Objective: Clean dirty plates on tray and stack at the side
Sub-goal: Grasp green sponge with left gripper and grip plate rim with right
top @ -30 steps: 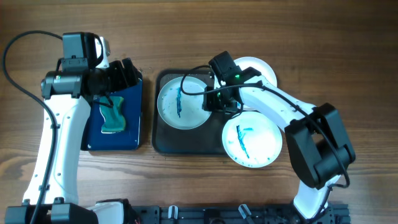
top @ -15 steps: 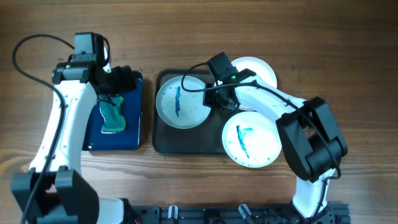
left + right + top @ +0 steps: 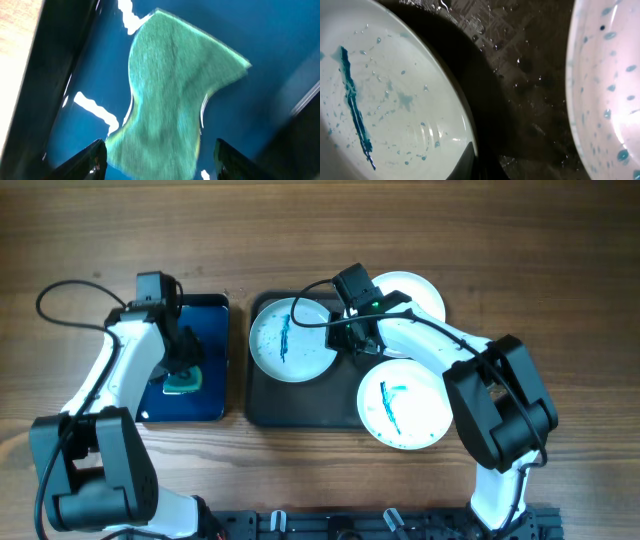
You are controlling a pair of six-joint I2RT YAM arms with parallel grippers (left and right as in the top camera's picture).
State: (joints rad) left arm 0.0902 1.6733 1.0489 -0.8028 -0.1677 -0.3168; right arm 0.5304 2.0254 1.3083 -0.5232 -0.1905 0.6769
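A white plate with a blue streak (image 3: 290,340) lies on the black tray (image 3: 262,405). My right gripper (image 3: 346,345) is shut on its right rim; in the right wrist view one dark finger (image 3: 469,159) lies over the rim of that plate (image 3: 385,100). A second blue-smeared plate (image 3: 405,408) rests on the tray's lower right corner. A white plate (image 3: 415,292) sits at the upper right. My left gripper (image 3: 183,370) is open, low over the green sponge (image 3: 175,95), its fingers (image 3: 90,160) straddling the sponge's near end.
The sponge lies in a shallow blue tray (image 3: 210,320) left of the black tray. A speckled white plate (image 3: 605,90) fills the right edge of the right wrist view. The black tray's floor (image 3: 530,75) is wet. Bare wood table lies around both trays.
My left gripper has swung down from the blue tray's top edge onto the sponge. The streaked plate has shifted slightly toward the back; my right gripper has hardly moved.
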